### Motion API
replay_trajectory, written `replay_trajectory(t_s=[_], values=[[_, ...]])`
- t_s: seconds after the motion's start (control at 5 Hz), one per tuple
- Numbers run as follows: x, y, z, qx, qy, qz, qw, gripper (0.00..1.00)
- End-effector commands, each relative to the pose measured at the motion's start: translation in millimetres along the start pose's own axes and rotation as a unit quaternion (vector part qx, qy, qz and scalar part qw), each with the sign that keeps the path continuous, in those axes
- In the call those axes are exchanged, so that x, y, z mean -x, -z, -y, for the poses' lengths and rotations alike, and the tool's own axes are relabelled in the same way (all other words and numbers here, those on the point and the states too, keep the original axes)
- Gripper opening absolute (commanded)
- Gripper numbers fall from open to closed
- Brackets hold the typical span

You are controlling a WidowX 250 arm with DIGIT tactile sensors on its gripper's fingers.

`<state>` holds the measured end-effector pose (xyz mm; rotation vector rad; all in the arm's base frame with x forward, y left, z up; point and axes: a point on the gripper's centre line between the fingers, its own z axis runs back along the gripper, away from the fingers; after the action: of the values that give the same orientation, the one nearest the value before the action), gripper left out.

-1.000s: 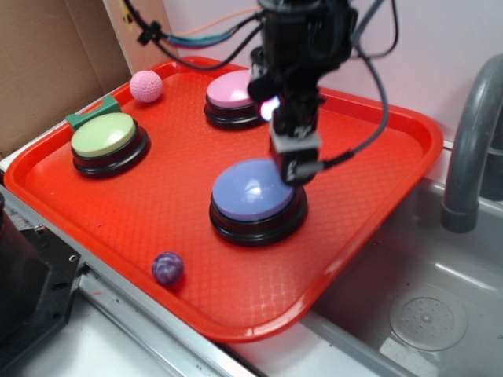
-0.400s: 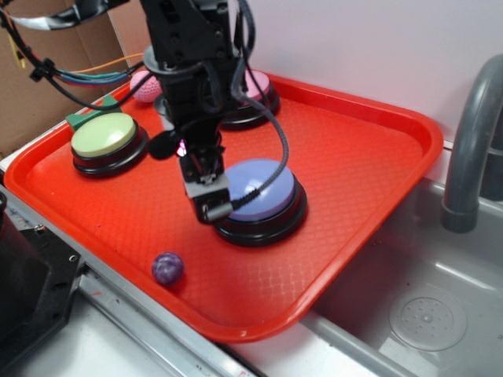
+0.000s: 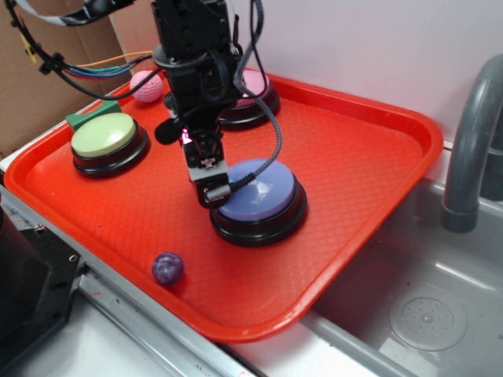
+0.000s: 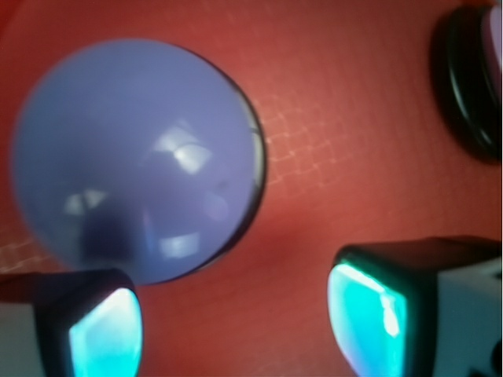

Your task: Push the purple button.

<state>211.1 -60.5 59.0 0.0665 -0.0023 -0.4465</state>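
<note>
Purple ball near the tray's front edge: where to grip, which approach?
Grip the purple ball across its middle, coming straight down. It is a small sphere lying alone on the flat tray, clear of the purple button, so the fingers have room on either side. A side approach would probably just roll it. The gripper is open now.

The black arm reaches down from the upper left, cables trailing, its gripper (image 3: 211,191) pointing downward — fingers (image 4: 369,310) set apart with nothing between them in the wrist view.
</note>
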Motion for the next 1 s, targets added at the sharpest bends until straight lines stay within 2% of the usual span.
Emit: replay_trajectory(t_s=[0.0, 0.2, 0.4, 0.8], values=[[-11, -6, 1, -0.002, 0.002, 0.019, 1.000, 1.00], [-11, -6, 1, -0.002, 0.002, 0.019, 1.000, 1.00], [-37, 8, 14, 0.007, 0.014, 0.010, 1.000, 1.00], [-45, 37, 25, 0.043, 0.012, -0.013, 0.999, 1.00]])
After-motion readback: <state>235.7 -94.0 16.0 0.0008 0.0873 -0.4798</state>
